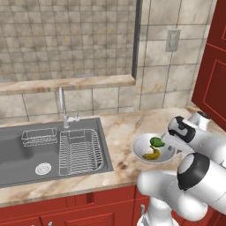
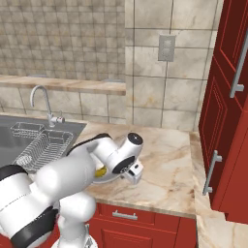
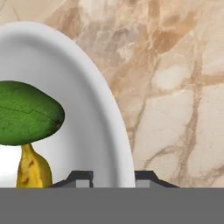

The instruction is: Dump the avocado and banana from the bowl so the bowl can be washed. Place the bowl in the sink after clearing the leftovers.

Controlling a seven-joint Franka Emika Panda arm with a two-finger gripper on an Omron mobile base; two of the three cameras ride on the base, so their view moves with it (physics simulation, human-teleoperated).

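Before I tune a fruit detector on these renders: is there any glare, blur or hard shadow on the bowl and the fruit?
Left base view: even, flat light, soft shading inside the bowl, no glare. Hand view: avocado and banana are sharp, with only a dull sheen; the bowl rim is blurred slightly. Right base view: the arm covers most of the bowl.

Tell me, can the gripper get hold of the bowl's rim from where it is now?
Probably yes. In the hand view the gripper straddles the bowl rim, one fingertip each side, nothing between. The avocado and banana lie further inside, away from the rim.
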